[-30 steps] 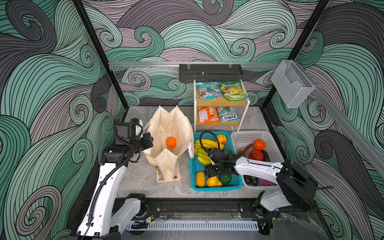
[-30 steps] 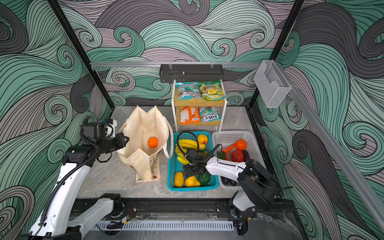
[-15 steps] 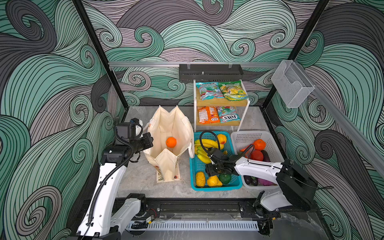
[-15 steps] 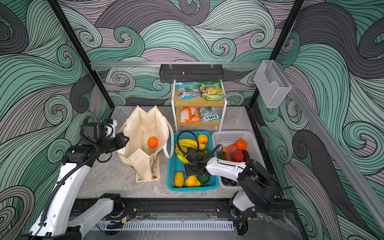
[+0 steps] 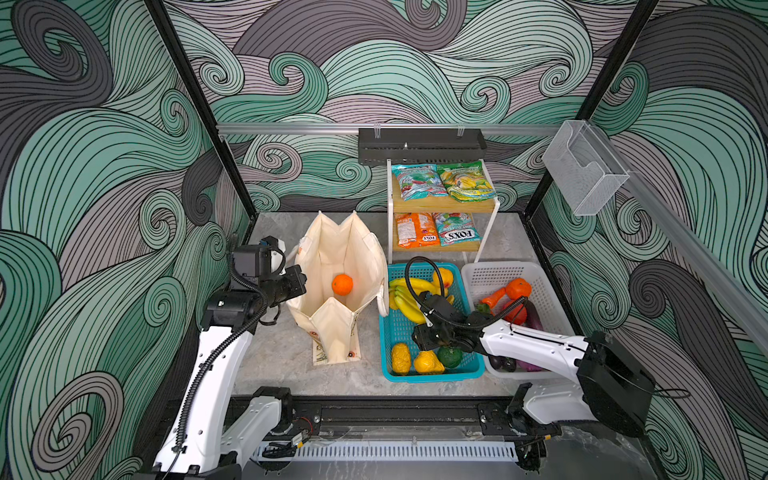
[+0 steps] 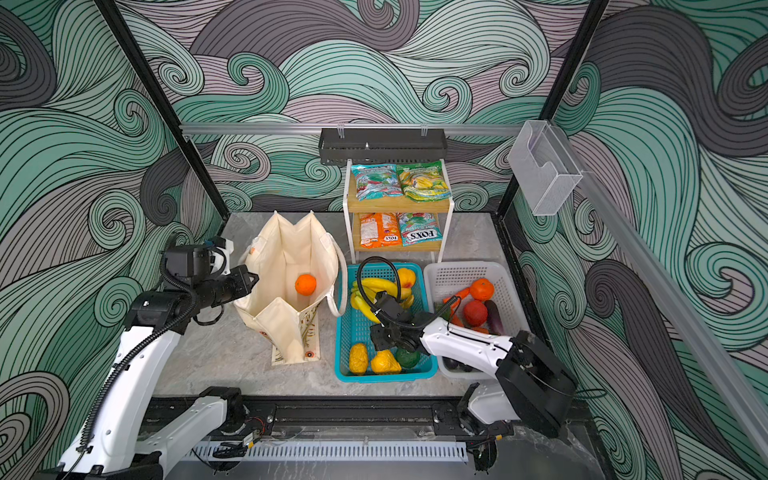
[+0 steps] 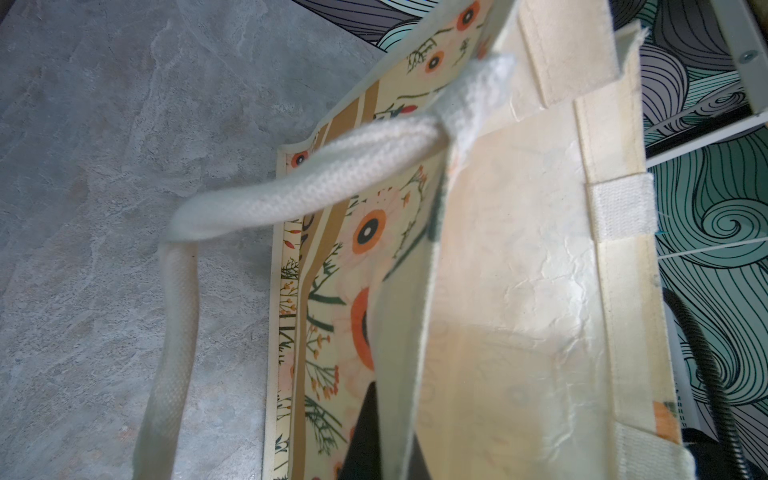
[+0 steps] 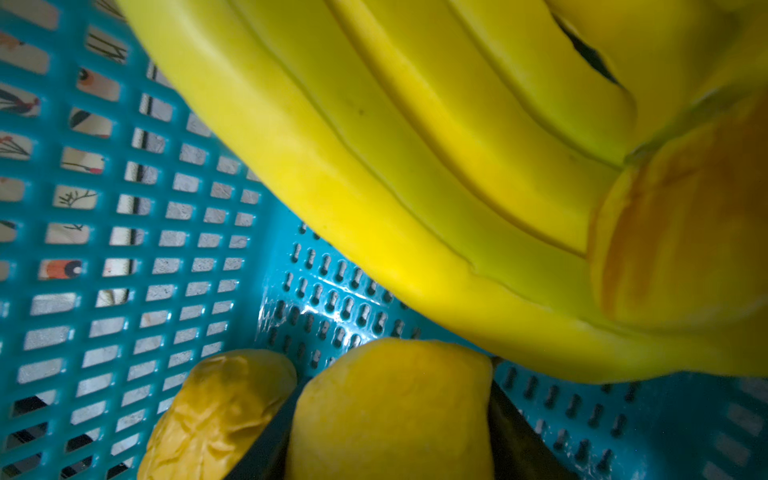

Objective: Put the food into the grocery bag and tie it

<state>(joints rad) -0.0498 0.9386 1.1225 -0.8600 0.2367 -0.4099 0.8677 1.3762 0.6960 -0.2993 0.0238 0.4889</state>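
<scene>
Left claw (image 5: 300,286) clamps cream floral canvas tote bag (image 5: 332,249) by its rim; right claw (image 8: 395,436) straddles yellow plastic fruit (image 8: 395,390), cannot tell if clamped

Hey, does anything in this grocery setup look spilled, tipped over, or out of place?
Nothing stands out. The grocery bag stands upright and open with one orange inside, the left pincer pinching its side wall. The loose produce lies inside the teal basket and white basket; nothing looks spilled.
</scene>
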